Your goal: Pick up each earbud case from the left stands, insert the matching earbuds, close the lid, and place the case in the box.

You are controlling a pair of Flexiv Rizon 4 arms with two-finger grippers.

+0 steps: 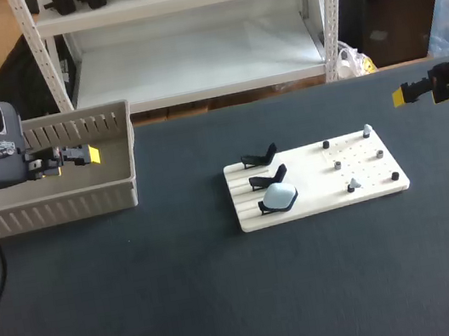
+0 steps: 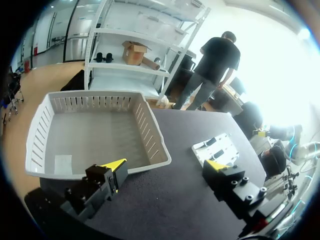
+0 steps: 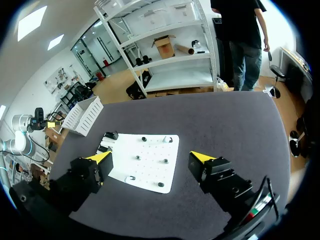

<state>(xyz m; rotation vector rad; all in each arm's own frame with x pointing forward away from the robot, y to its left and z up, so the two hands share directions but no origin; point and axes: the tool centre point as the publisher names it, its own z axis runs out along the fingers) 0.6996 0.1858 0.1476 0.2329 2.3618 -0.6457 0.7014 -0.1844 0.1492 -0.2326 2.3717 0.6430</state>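
Tabletop [image 1: 188, 312] dark, white stand board [image 1: 311, 172] mid-right, slatted box [image 1: 59, 209] far left

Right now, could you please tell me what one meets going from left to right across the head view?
grey box → earbud case → earbuds → right tool

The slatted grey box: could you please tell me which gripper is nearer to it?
Left. The left gripper hangs right at the slatted grey box, seemingly above it. The right gripper is far off at the table's other side, beyond the white board.
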